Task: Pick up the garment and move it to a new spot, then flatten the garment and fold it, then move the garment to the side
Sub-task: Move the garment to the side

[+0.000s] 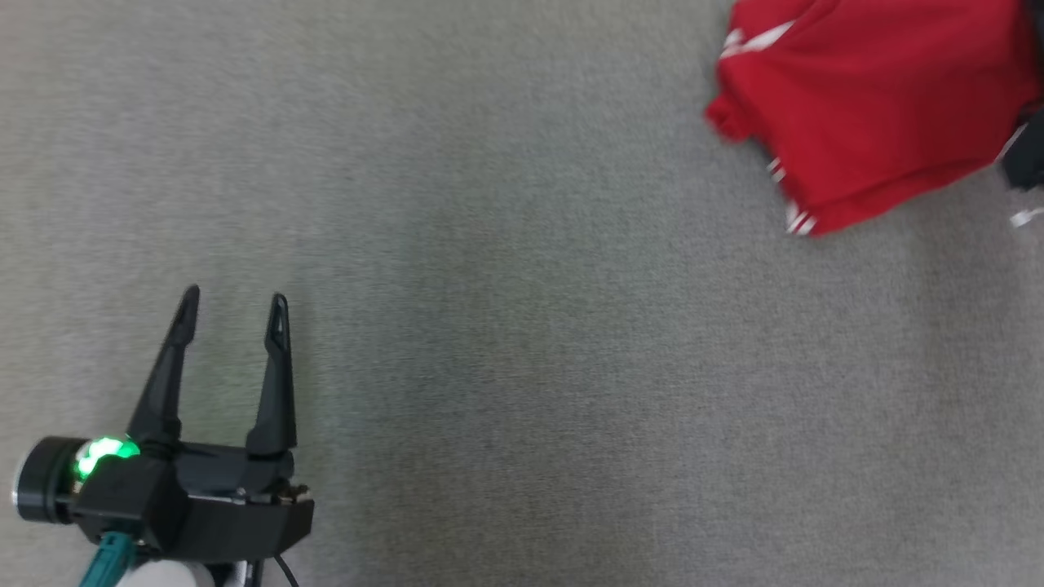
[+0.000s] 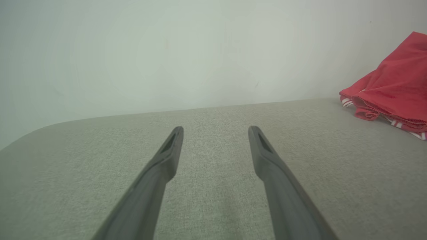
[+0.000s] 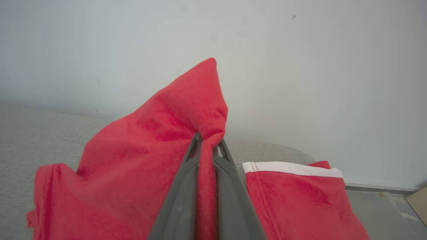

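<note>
My right claw (image 3: 207, 141) pinches the garment (image 3: 133, 160)
Soft, limp; I'd grip a bunched fold; left claw (image 1: 234, 300) spread, empty

The garment (image 1: 873, 98) is soft matt cloth; the surface (image 1: 522, 326) is rough woven fabric; the left gripper (image 1: 234, 300) is matt plastic.

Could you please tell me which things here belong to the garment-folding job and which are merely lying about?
Job:
red garment
right pincer, shut on a fold of it
left pincer, open, holding nothing

Just there:
grey cushioned surface
pale wall
tan scrap on the floor
</note>
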Controlling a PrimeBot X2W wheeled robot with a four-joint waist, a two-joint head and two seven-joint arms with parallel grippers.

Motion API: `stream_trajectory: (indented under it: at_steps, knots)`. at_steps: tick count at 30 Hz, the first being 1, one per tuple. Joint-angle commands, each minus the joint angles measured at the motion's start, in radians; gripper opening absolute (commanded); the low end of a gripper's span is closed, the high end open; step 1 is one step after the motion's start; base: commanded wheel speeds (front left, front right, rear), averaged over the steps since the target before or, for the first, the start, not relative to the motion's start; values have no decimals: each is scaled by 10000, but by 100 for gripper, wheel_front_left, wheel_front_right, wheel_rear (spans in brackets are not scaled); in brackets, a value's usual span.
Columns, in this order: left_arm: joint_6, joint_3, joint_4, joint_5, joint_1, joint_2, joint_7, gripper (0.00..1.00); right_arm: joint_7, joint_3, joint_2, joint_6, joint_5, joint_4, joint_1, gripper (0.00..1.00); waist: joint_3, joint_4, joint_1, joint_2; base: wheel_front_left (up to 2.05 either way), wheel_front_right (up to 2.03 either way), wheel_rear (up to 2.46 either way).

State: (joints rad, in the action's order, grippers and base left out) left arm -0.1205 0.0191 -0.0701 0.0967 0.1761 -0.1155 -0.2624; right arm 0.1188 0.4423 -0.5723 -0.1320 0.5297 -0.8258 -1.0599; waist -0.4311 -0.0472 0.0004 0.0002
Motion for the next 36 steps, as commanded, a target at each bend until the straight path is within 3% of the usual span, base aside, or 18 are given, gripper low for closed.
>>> stream_trajectory:
  at_steps: [1,10,17,28,29,30,36]
  knots:
    - [-4,-71,-206,-108,225,-152,-31,100,86,-33,-271,21,133,-5,-310,0,-1038,-909,-4,-2,0,0,0]
    - [-26,-241,-652,-241,302,-755,-31,100,-129,11,-1480,21,359,-360,-1157,0,-1619,-1473,-4,-2,0,0,0]
    - [-13,-304,-878,-212,65,-954,-30,100,-526,175,-2007,21,130,-1263,-1950,0,-1805,-1537,-4,-2,0,0,0]
    - [76,-368,-1176,-170,11,-1195,109,100,-284,67,-1869,21,-782,-3478,-3058,0,-2220,-1328,-4,-2,0,0,0]
    - [79,-364,-1190,-161,21,-1200,105,100,-168,51,-1863,21,-927,-3651,-3160,44,-2261,-1305,-4,-2,0,0,0]
    - [89,-361,-1183,-150,25,-1211,109,100,-104,25,-1858,21,-1038,-3834,-3259,100,-2290,-1284,-4,-2,0,0,0]
    - [186,-424,-1130,-120,-29,-1236,94,100,680,-309,-1629,21,-1711,-4394,-3617,100,-2272,-1210,-4,-2,0,0,0]
